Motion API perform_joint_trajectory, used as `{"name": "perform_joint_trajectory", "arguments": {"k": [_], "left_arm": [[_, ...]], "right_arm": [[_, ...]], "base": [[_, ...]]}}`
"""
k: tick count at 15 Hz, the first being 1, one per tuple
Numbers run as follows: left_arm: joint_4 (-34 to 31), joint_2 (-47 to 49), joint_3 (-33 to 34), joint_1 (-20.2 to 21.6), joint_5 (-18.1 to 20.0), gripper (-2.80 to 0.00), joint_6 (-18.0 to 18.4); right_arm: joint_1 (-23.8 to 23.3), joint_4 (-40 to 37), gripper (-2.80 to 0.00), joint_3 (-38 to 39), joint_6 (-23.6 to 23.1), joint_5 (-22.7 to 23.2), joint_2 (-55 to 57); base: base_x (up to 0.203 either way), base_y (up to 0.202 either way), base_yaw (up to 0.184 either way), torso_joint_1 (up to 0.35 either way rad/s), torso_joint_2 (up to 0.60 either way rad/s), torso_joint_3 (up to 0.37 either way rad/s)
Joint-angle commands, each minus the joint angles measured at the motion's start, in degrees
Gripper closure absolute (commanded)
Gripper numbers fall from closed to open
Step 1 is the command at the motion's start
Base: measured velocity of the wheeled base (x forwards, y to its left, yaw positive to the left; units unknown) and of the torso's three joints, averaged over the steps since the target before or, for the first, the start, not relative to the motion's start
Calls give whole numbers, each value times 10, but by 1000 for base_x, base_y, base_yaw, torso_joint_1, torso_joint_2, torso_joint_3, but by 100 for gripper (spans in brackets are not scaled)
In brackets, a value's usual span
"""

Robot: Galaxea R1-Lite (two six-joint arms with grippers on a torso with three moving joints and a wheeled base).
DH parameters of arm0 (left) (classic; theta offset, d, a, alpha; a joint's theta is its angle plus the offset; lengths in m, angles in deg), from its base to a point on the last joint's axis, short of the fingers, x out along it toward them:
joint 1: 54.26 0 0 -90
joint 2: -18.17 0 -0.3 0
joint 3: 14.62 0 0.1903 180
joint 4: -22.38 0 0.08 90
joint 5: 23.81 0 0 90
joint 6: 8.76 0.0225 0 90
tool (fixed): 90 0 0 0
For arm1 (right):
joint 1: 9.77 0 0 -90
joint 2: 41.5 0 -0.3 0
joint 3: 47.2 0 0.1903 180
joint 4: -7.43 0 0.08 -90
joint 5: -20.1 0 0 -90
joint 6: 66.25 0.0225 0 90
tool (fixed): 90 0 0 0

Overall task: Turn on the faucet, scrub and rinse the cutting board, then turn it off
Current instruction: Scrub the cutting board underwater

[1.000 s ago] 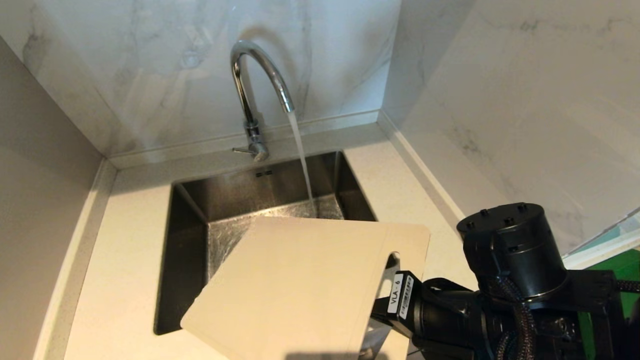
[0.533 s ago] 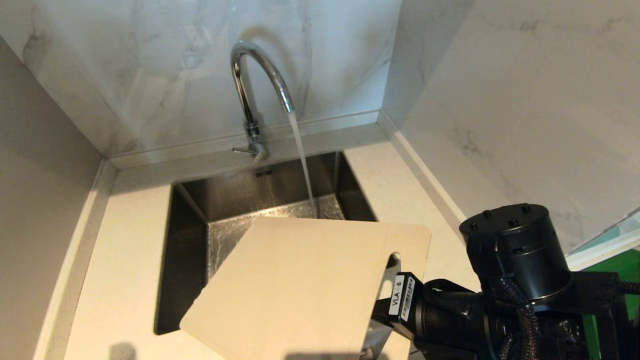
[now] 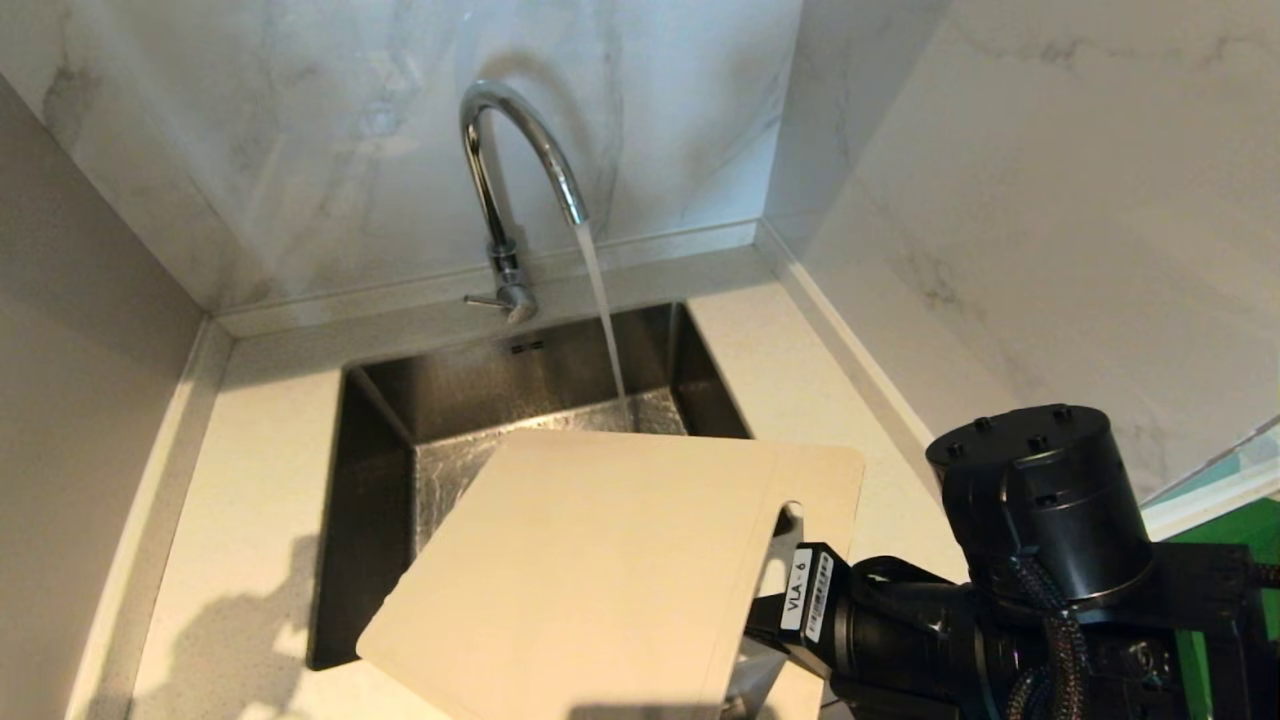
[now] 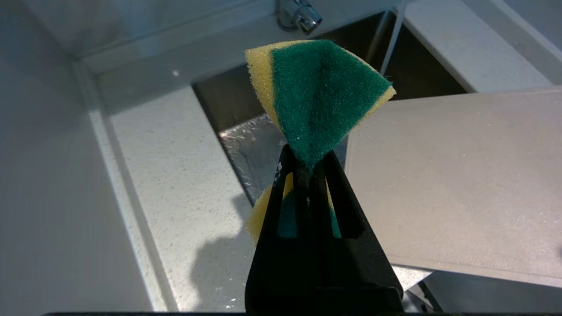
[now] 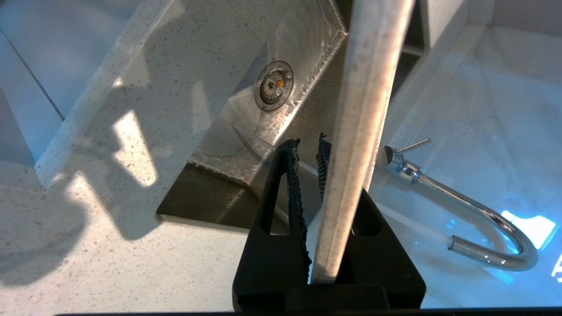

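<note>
The chrome faucet (image 3: 510, 150) is running, and its water stream (image 3: 600, 300) falls into the sink just behind the board's far edge. The beige cutting board (image 3: 600, 570) hangs tilted over the sink's front right part. My right gripper (image 5: 307, 142) is shut on the cutting board (image 5: 364, 109) at its handle-slot end. My left gripper (image 4: 303, 153), out of the head view, is shut on a green-and-yellow sponge (image 4: 316, 96). It hovers above the counter beside the board (image 4: 456, 175), apart from it.
The steel sink (image 3: 380, 450) is set in a speckled counter (image 3: 250, 480), with marble walls behind and to the right. The faucet's thin lever (image 3: 485, 299) points left. A green surface (image 3: 1230, 530) shows at the far right. My right arm fills the lower right corner.
A shadow has grown on the counter at the lower left as my left arm came up with the sponge. The board and the right arm have barely shifted. Water keeps running.
</note>
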Motion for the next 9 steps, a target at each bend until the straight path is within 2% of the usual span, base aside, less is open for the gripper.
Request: {"name": "perform_joint_trajectory", "arguments": {"k": [1, 4, 6, 9], "left_arm": [[-18, 102, -49, -42, -2, 0, -2], [-66, 161, -104, -109, -4, 0, -29], [-73, 191, -124, -149, -5, 0, -54], [-72, 227, -135, -189, -18, 0, -63]], "right_arm": [[5, 1, 0, -2, -16, 0, -2], [22, 1, 0, -4, -22, 0, -1], [35, 1, 0, -7, -23, 0, -1], [61, 1, 0, -8, -43, -8, -2]], "base": [[0, 0, 0, 0, 0, 0], [0, 0, 0, 0, 0, 0], [0, 0, 0, 0, 0, 0], [0, 0, 0, 0, 0, 0]]}}
